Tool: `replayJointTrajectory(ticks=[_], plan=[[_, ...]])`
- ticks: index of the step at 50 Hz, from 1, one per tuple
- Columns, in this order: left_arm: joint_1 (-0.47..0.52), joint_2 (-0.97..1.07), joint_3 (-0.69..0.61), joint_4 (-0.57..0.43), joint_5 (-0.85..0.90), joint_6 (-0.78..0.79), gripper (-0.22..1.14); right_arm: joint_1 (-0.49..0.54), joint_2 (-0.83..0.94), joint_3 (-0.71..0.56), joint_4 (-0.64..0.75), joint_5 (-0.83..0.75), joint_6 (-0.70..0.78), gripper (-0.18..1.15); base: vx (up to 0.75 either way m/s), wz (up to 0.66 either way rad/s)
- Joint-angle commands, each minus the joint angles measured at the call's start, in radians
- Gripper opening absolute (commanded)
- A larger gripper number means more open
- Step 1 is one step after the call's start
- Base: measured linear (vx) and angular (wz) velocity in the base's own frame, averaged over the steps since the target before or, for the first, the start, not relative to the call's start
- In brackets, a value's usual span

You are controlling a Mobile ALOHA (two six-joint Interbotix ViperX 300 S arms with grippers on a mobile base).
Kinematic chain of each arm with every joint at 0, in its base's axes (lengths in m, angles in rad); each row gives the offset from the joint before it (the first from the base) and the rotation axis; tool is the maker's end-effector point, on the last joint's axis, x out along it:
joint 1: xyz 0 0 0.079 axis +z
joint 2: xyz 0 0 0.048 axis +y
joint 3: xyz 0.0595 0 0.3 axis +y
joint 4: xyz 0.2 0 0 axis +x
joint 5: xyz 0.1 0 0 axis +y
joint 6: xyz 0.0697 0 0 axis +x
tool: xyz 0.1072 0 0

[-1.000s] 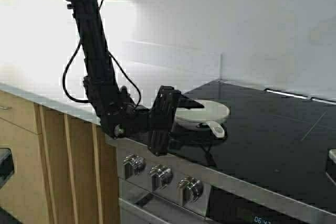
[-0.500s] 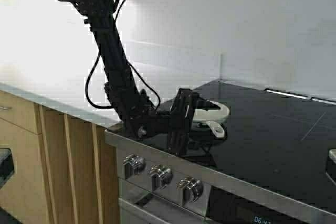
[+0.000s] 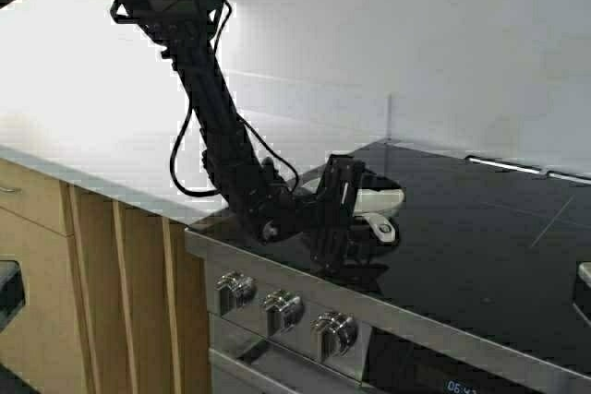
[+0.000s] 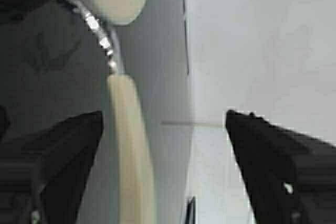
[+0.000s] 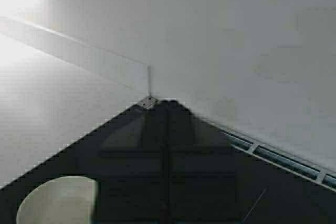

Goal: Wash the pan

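1. While my left pincer (image 3: 365,198) reaches low over the hob (image 3: 480,246), its two black fingers stand apart, one on each side of the pan's stubby handle, not clamped on it.
2. My left wrist view shows that handle as a smooth cream bar running between the fingers (image 4: 63,156), joined to the round bowl by a short shiny metal neck.
3. My pan (image 3: 380,199) is a small shallow round dish, cream all over, sitting on the near left part of the hob; its handle points toward the front edge and has a hole at its end.
4. That hob is flat glossy black glass that mirrors my arm; along its back edge runs a slotted vent (image 3: 503,166).
5. Below the front edge sits a brushed metal panel with three round knobs (image 3: 283,309).
6. A pale matt worktop (image 3: 111,159) lies left of the hob, with wooden cupboard fronts (image 3: 83,292) under it and a plain white wall behind.
7. My wrist and pincer hide most of the pan's near left side in the high view.
8. My right pincer shows in its own wrist view; its camera sees the pan's rim (image 5: 58,200) from above.
9. Compared with a second ago, my left arm has swung right and forward, bringing the pincer from beside the pan onto its handle; the pan lies where it was.
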Motion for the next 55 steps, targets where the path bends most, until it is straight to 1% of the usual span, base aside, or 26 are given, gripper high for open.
replayJointTrajectory(ticks=[1,5,9,13,18,20,21,23,29,37,45,55], plan=[[-0.003,-0.014,-0.037,-0.003,-0.006,-0.009,1.0,0.002,0.006,-0.012,0.0,-0.003,0.002,0.06,0.0,0.0],[-0.003,-0.006,-0.046,-0.012,-0.005,-0.029,0.94,0.002,0.005,-0.012,0.0,-0.003,0.0,0.06,0.0,0.0],[-0.003,0.005,-0.054,-0.021,-0.006,-0.069,0.78,0.002,0.005,-0.012,0.0,-0.003,0.0,0.06,0.0,0.0],[-0.003,0.017,-0.057,-0.029,-0.005,-0.112,0.51,0.002,0.005,-0.012,0.0,-0.003,0.002,0.06,0.0,0.0],[-0.003,0.025,-0.061,-0.041,-0.014,-0.138,0.07,0.002,0.005,-0.012,0.002,-0.003,0.002,0.06,0.0,0.0],[-0.005,0.023,-0.061,-0.048,-0.014,-0.138,-0.06,0.0,0.005,-0.012,0.0,-0.003,0.0,0.06,0.0,0.0],[-0.005,0.023,-0.061,-0.052,-0.014,-0.137,-0.1,0.002,0.006,-0.012,0.0,-0.003,0.0,0.06,0.0,0.0],[-0.006,0.021,-0.06,-0.055,-0.015,-0.137,-0.09,0.002,0.006,-0.012,0.0,-0.003,0.0,0.06,0.0,0.0],[-0.005,0.009,-0.051,-0.06,-0.026,-0.137,0.06,0.002,0.006,-0.012,0.0,-0.003,0.0,0.06,0.0,0.0],[-0.005,-0.015,-0.031,-0.06,-0.041,-0.133,0.02,0.002,0.006,-0.012,0.0,-0.003,0.0,0.06,0.0,0.0],[-0.005,-0.044,-0.011,-0.06,-0.052,-0.133,0.02,0.002,0.005,-0.012,0.0,-0.003,0.0,0.06,0.0,0.0],[-0.005,-0.112,0.061,-0.058,-0.074,-0.123,0.02,0.0,0.005,-0.012,0.0,-0.003,0.0,0.06,0.0,0.04]])
